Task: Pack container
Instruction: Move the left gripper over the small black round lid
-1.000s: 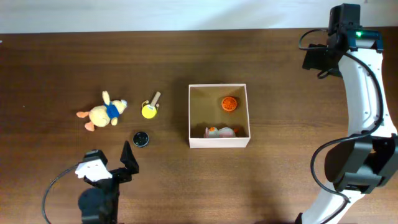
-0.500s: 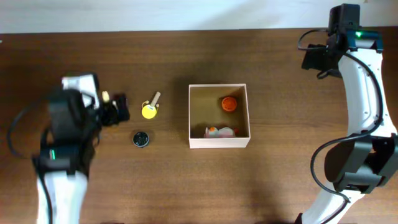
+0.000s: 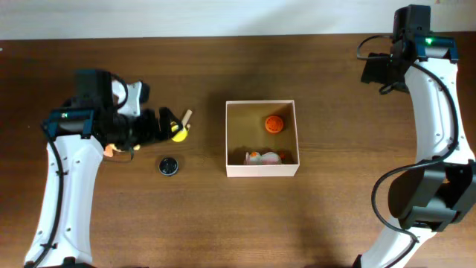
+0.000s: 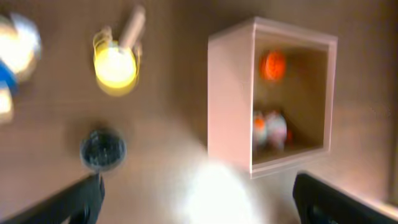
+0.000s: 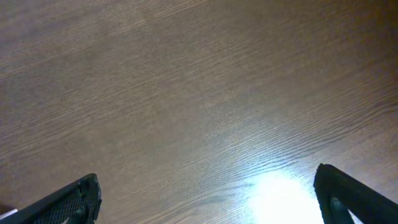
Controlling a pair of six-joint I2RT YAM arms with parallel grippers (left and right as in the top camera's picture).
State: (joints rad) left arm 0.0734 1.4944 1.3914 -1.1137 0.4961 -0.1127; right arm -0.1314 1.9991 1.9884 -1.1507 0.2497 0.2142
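The container (image 3: 262,170) is a square cream-walled cardboard box at mid table. It holds an orange ball (image 3: 274,123) and a white and orange toy (image 3: 264,157). It also shows in the left wrist view (image 4: 230,99). My left gripper (image 3: 165,123) is open and empty, hovering to the left of the box, right beside a yellow toy with a wooden handle (image 3: 178,132). In the left wrist view the left gripper (image 4: 199,205) has its fingers wide apart. My right gripper (image 3: 374,71) is open and empty at the far right (image 5: 205,199), over bare wood.
A small black round disc (image 3: 169,165) lies in front of the yellow toy; both show in the left wrist view, disc (image 4: 102,149) and yellow toy (image 4: 115,65). A plush duck (image 3: 111,150) is mostly hidden under my left arm.
My left arm rose from the front edge, moved back over the plush duck, then slightly right toward the yellow toy. The right arm has not moved.
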